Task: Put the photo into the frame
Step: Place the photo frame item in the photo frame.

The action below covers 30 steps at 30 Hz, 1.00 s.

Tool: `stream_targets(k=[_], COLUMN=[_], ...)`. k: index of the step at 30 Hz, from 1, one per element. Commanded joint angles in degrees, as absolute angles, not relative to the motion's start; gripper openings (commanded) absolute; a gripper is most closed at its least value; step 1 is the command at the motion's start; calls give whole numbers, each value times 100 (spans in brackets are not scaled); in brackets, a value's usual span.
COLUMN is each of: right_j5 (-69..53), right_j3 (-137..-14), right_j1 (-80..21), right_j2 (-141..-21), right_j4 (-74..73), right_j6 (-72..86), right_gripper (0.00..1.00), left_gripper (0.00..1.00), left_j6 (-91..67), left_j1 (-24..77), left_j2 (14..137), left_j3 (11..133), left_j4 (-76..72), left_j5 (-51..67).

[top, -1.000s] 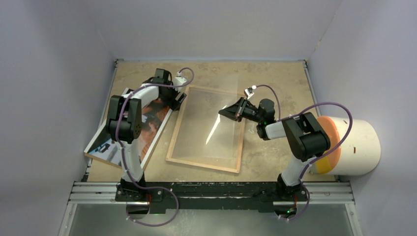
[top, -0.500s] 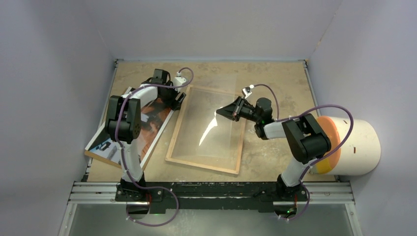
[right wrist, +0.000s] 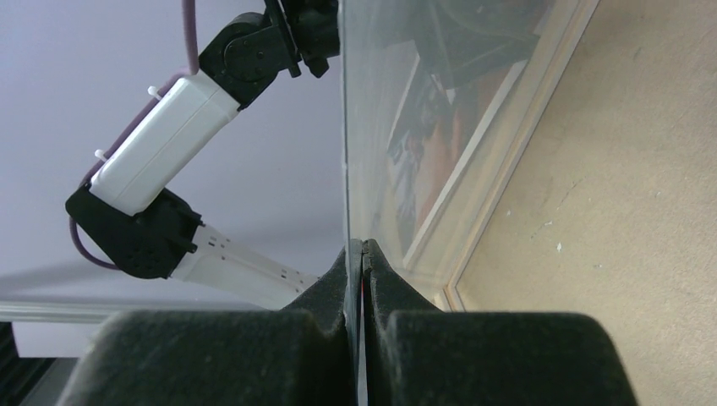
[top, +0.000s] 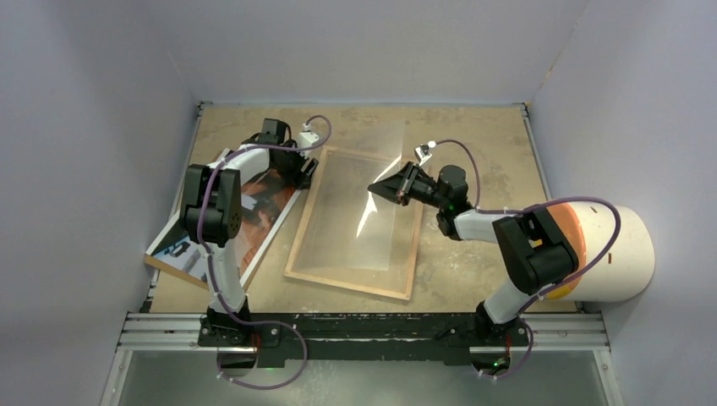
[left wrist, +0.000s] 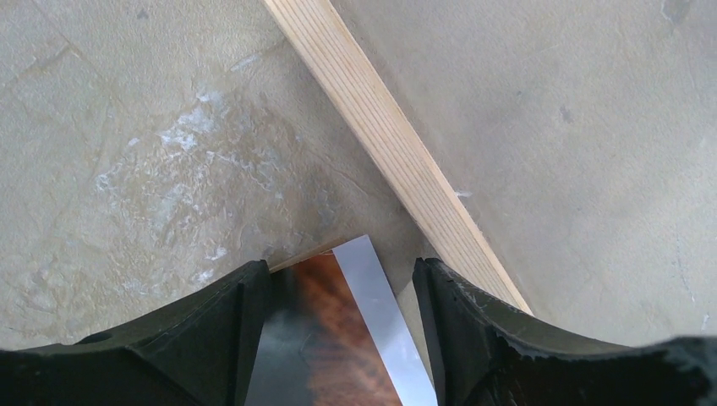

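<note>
The frame (top: 347, 283) lies wood side up mid-surface (top: 473, 135). The clear sheet (right wrist: 423, 85) stands tilted over it, pinched in the right claw (right wrist: 362, 254). The photo (top: 269, 196) lies along the left edge, its far corner between the parted jaws of the left claw (left wrist: 342, 338).

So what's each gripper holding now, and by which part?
Right gripper pinches the clear sheet by its edge. Left gripper holds nothing; open jaws straddle the photo at one corner.

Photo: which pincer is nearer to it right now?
Left. The left pincer straddles the photo at its far corner, jaws open. The right pincer is across the frame, shut on the clear sheet.
</note>
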State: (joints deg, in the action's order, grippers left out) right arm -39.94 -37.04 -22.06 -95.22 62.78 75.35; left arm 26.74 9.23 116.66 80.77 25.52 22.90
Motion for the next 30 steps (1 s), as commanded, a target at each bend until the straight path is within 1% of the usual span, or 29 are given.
stream_targets(k=[1,10,18,22,30], right_j5=[-3710,-3656,-3684,-3806,-3989], right_j3=[-3962,-3982,-3969,-3946,-3867], right_j1=[-2297,-2329,-2329,-2325,-2114], right_j2=[-9086,-8907,-9082,-9075,-9195], right_j4=[5801,5455,5452,5043,4787], right_j6=[7185,7003,6928,6699,6417], right_gripper=[0,0,0,0,0], left_gripper=[66,65,65,65,65], left_j6=[2547,2549,2595,2599,2609], left_j1=[950,934,905,905,905], left_j2=[11833,11757,11729,11751,11751], left_j3=[7885,7871,7937,7906,7901], left_j4=[3609,3648,3717,3692,3666], left_j5=[2818,2778,2690,2690,2640])
